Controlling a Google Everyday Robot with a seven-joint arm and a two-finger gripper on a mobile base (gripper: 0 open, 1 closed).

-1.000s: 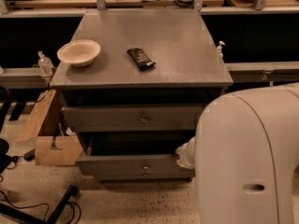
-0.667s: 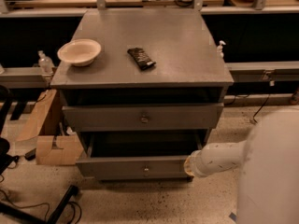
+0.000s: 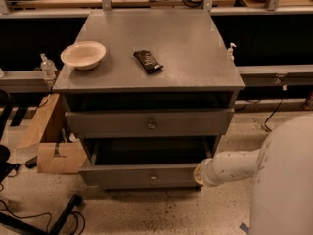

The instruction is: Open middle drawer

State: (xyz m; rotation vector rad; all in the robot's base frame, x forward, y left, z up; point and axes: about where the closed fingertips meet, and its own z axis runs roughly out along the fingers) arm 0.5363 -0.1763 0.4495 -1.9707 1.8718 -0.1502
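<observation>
The middle drawer [image 3: 146, 176] is the lower of the two grey fronts I can see. It has a small round knob [image 3: 152, 179] and is pulled out, with its dark inside showing above the front. The taller uppermost drawer [image 3: 146, 123] sits above it. The lowest drawer is hidden beneath the pulled-out one. My gripper [image 3: 198, 174] is at the end of the white arm [image 3: 230, 166], against the right end of the middle drawer's front, away from the knob.
On the cabinet top [image 3: 195, 58] are a white bowl [image 3: 83, 54] at the left and a dark snack bar [image 3: 148, 61] in the middle. Cardboard boxes [image 3: 46, 141] stand on the floor to the left. My white arm housing [image 3: 283, 180] fills the lower right.
The bulky white part of my arm has swung right and down, uncovering the forearm and the cabinet's right side. The gripper end stays by the drawer's right end. The drawer stays pulled out.
</observation>
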